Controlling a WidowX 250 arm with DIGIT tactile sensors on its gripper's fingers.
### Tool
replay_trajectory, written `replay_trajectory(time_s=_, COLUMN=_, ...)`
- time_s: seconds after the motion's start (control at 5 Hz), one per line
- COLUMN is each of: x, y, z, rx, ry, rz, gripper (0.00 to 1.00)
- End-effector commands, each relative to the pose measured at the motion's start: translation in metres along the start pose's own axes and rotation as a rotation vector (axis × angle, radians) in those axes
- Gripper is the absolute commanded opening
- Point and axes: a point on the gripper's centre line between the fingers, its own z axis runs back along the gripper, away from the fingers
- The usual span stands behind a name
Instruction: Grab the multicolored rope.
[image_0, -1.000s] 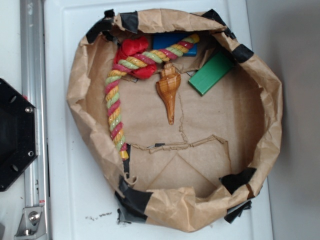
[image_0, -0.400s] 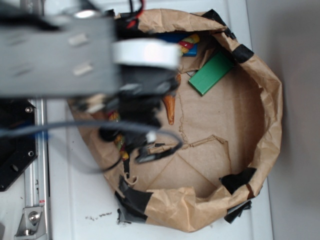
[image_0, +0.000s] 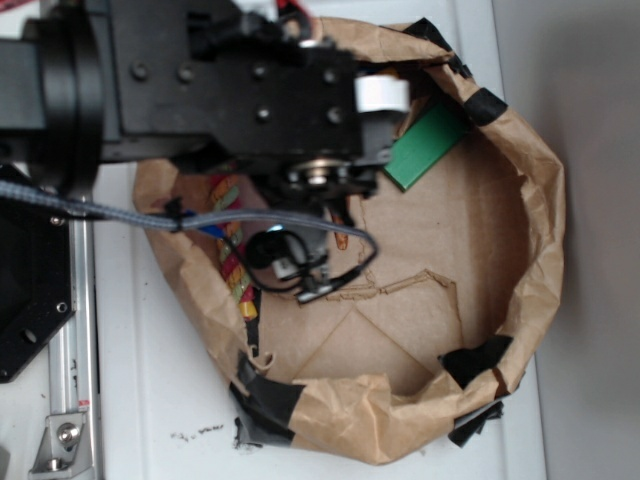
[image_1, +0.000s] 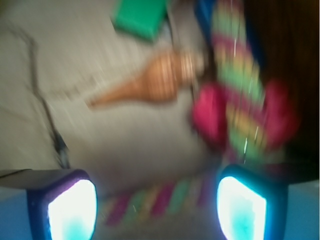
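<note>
Between the parted gripper (image_1: 156, 210) fingertips lies the multicolored rope (image_1: 155, 201)

Arm (image_0: 210, 85): black, boxy housing with round screws on its faces and a white band (image_0: 382, 95) at one end. Grey braided cable (image_0: 240, 222) and thin black wires (image_0: 340, 275) run beneath it. Fingers (image_1: 72, 210): blue-edged with pale glowing pads, blurred in the wrist view.

We see the multicolored rope (image_1: 235, 75), thick twisted pink, yellow and green strands, running down the wrist frame's upper right, then bending left along the bottom, blurred.
</note>
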Motion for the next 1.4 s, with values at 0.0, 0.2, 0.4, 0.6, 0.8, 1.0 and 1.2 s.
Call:
replay_trajectory(time_s=0.0, x=0.011, y=0.022, z=-0.025, rx=-0.007, ry=-0.061, rz=0.026, gripper=1.0)
replay_trajectory(time_s=0.2, x=0.004, y=0.033, z=-0.03, rx=0.023, ry=-0.04, rz=0.058, gripper=1.0)
replay_trajectory(time_s=0.4, x=-0.012, y=0.045, z=-0.029, rx=0.044, ry=-0.04, rz=0.084, gripper=1.0)
replay_trajectory(time_s=0.6, x=-0.011, y=0.052, z=-0.031, rx=0.062, ry=-0.025, rz=0.174, gripper=1.0)
replay_trajectory(time_s=0.8, x=-0.011, y=0.067, z=-0.027, rx=0.052, ry=-0.03, rz=0.271, gripper=1.0)
replay_trajectory(time_s=1.0, x=-0.007, y=0.073, z=-0.028, rx=0.067, ry=-0.016, rz=0.38, gripper=1.0)
replay_trajectory(time_s=1.2, x=0.013, y=0.077, z=-0.032, rx=0.045, ry=-0.066, rz=0.322, gripper=1.0)
